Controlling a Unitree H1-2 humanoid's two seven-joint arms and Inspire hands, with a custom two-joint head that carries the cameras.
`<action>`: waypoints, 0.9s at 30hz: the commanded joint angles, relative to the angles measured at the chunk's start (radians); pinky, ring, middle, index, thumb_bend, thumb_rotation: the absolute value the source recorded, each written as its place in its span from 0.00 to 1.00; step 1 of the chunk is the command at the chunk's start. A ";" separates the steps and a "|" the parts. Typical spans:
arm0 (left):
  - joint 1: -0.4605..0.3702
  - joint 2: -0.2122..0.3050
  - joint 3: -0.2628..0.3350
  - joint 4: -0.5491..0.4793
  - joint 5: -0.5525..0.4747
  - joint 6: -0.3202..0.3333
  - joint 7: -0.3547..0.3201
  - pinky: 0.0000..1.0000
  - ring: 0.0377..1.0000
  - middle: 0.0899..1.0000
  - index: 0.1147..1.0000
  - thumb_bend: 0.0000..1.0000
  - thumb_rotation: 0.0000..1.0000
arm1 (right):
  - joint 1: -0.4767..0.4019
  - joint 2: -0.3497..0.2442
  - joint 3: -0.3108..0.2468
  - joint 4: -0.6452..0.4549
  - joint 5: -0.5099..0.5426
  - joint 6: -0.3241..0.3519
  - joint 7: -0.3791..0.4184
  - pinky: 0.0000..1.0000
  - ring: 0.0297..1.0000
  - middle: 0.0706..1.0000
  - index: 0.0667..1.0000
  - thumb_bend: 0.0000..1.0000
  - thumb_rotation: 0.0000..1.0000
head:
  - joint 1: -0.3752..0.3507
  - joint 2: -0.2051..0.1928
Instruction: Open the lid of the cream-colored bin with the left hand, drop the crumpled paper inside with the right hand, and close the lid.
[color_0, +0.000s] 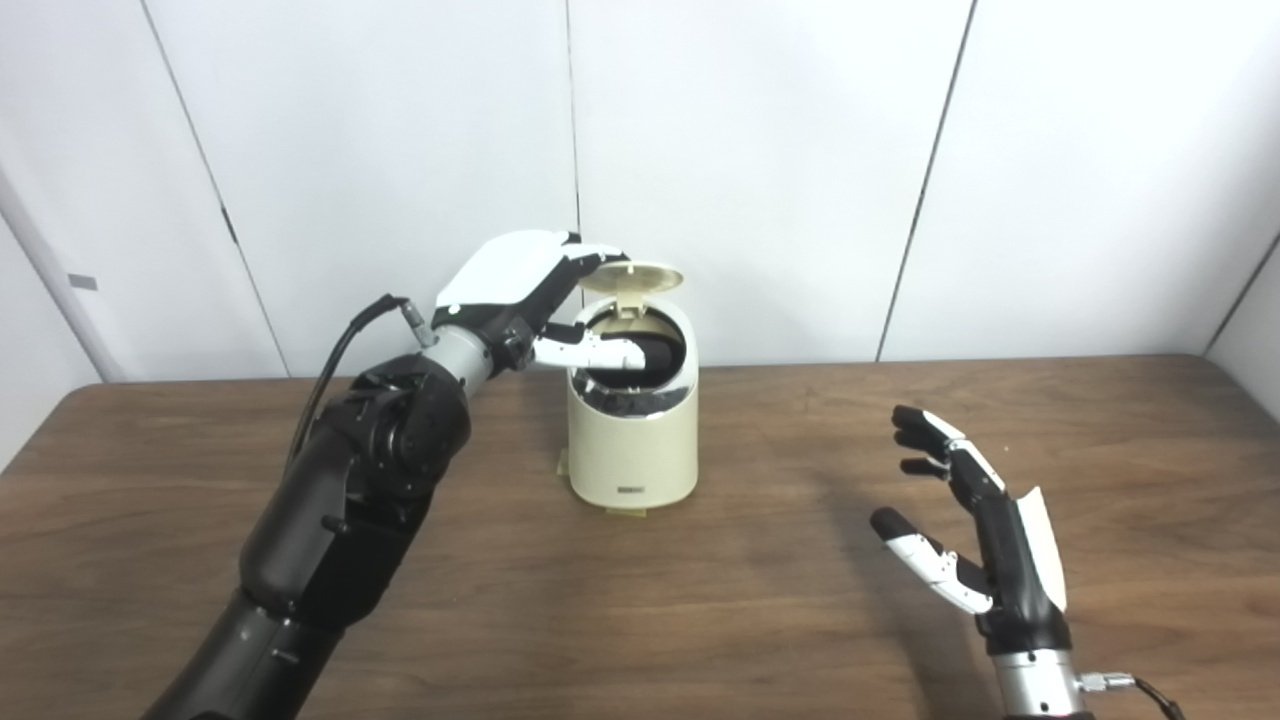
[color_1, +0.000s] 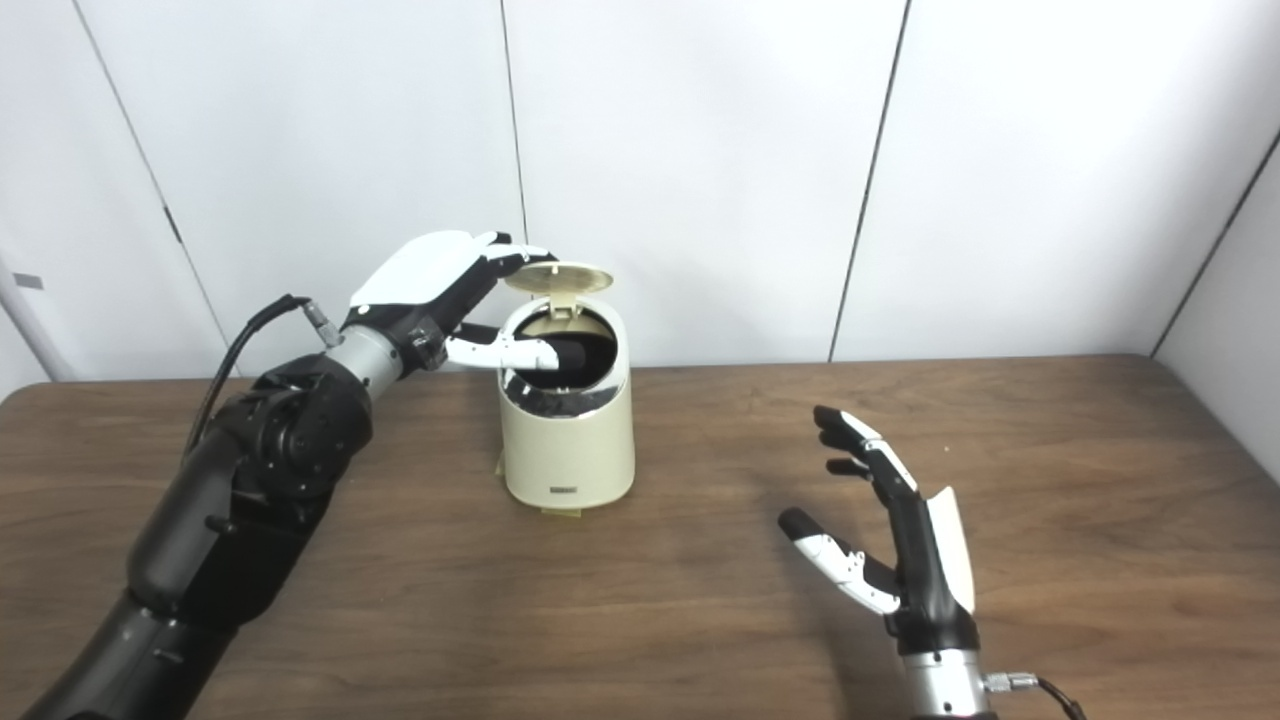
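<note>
The cream-colored bin (color_0: 632, 440) stands upright on the wooden table (color_0: 700, 620), a little left of the middle. Its round lid (color_0: 632, 277) is raised on its rear hinge, and the dark inside shows through the opening. My left hand (color_0: 520, 285) is at the bin's top left, with its fingertips (color_0: 600, 256) touching the lid's left edge from above. Its thumb (color_0: 600, 352) reaches across the opening below, well apart from the fingers. My right hand (color_0: 975, 530) is open and empty, palm facing left, above the table at the front right. No crumpled paper is in view.
White wall panels (color_0: 760, 150) stand close behind the table's back edge. A black cable (color_0: 340, 350) loops off my left wrist. A cable plug (color_0: 1105, 682) sticks out at my right wrist.
</note>
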 joint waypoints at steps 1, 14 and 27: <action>-0.039 0.019 0.007 -0.012 0.008 -0.009 0.017 1.00 0.98 0.89 0.88 1.00 0.85 | 0.015 0.013 0.008 0.053 -0.008 -0.021 -0.009 0.68 0.78 0.80 0.80 0.55 0.67 | -0.001 -0.001; -0.021 0.032 0.007 -0.033 -0.006 -0.030 0.015 1.00 0.97 0.89 0.89 1.00 0.83 | 0.013 0.014 0.007 0.047 -0.022 -0.014 -0.014 0.68 0.78 0.80 0.80 0.54 0.69 | -0.004 0.006; 0.029 0.042 0.006 -0.077 -0.011 -0.055 0.016 1.00 0.95 0.87 0.88 1.00 0.85 | 0.012 0.013 0.006 0.046 -0.023 -0.017 -0.014 0.69 0.78 0.80 0.80 0.54 0.67 | -0.005 0.008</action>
